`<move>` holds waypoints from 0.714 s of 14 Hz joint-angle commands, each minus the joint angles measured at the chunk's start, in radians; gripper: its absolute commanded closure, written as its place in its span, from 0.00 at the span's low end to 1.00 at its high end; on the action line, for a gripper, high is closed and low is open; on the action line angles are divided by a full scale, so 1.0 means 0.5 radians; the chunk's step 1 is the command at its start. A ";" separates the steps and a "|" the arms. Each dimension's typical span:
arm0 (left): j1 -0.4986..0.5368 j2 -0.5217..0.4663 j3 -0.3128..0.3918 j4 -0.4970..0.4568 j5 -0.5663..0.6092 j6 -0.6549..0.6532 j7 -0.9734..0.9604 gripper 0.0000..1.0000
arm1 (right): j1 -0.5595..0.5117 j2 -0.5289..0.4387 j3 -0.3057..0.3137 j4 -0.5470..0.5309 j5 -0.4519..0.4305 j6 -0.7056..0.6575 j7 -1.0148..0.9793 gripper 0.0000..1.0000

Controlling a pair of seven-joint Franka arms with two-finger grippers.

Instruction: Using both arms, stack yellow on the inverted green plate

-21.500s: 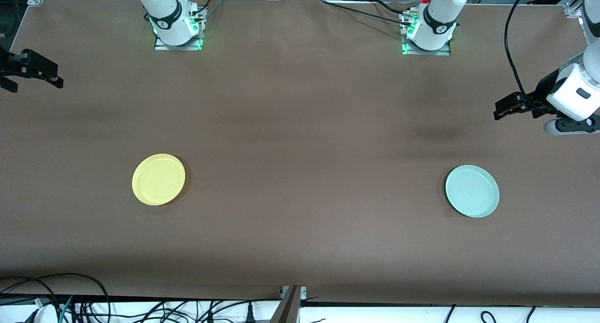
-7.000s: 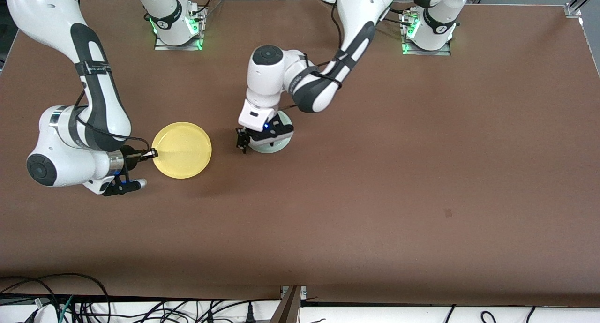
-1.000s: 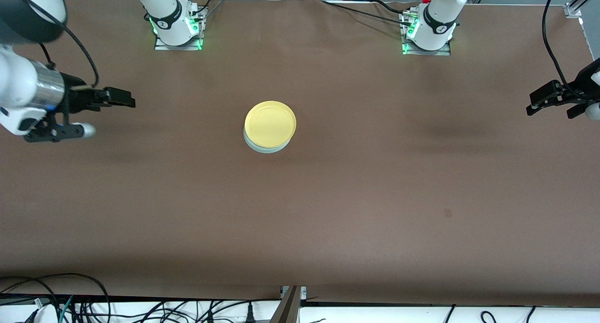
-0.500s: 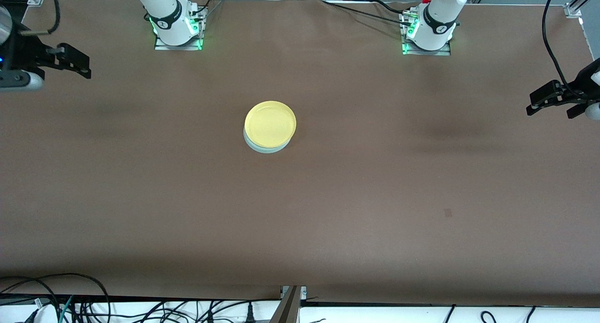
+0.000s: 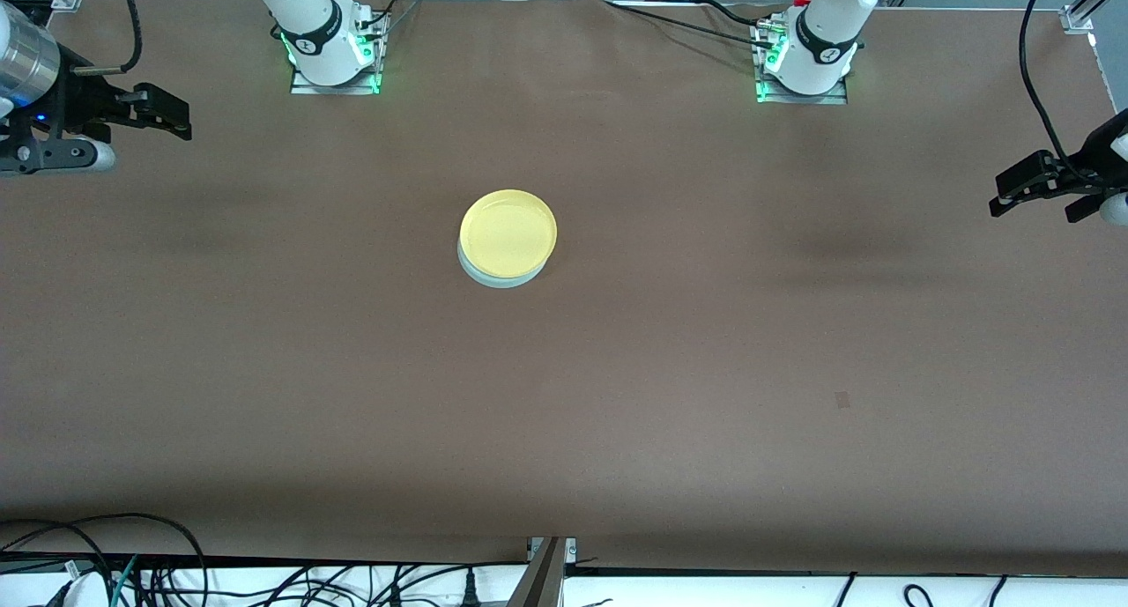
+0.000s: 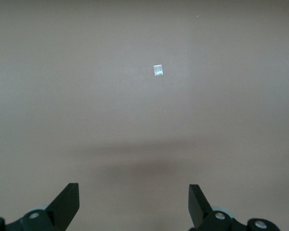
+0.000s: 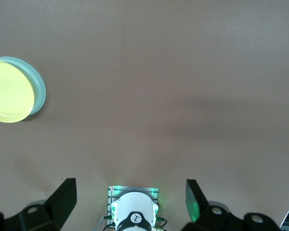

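The yellow plate (image 5: 508, 231) lies on top of the green plate (image 5: 494, 279) near the middle of the table, with only a crescent of the green rim showing beneath it. The right wrist view shows the same stack: the yellow plate (image 7: 8, 91) and the green plate's edge (image 7: 39, 92). My right gripper (image 5: 179, 119) hangs open and empty over the right arm's end of the table, well away from the stack. My left gripper (image 5: 1000, 195) hangs open and empty over the left arm's end. Both fingers of each gripper (image 6: 133, 195) (image 7: 131, 191) stand wide apart over bare table.
The right arm's base (image 5: 333, 48) and the left arm's base (image 5: 804, 56) stand along the table edge farthest from the front camera. A small pale mark (image 6: 157, 70) is on the brown table (image 5: 617, 369). Cables (image 5: 132, 563) trail below the nearest edge.
The right arm has drawn back from the table's middle toward its own end and toward the bases' edge, its gripper staying open. The left arm has also moved, and the plates, apart before, are now stacked.
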 commanded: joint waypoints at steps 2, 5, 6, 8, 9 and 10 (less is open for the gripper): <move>0.006 0.012 -0.012 0.049 0.046 -0.046 -0.003 0.00 | -0.040 -0.015 0.013 -0.002 0.023 0.024 -0.013 0.00; 0.006 0.012 -0.012 0.049 0.046 -0.046 -0.003 0.00 | -0.037 0.016 0.010 0.013 0.022 0.024 -0.016 0.00; 0.006 0.012 -0.012 0.046 0.046 -0.046 -0.003 0.00 | -0.040 0.016 -0.002 0.013 0.026 0.024 -0.016 0.00; 0.009 0.012 -0.012 0.045 0.046 -0.068 0.000 0.00 | -0.040 0.013 -0.005 0.019 0.044 0.024 -0.019 0.00; 0.009 0.012 -0.012 0.045 0.046 -0.071 -0.003 0.00 | -0.040 0.016 -0.005 0.019 0.044 0.024 -0.022 0.00; 0.009 0.012 -0.012 0.045 0.046 -0.074 -0.003 0.00 | -0.037 0.016 -0.002 0.019 0.044 0.024 -0.028 0.00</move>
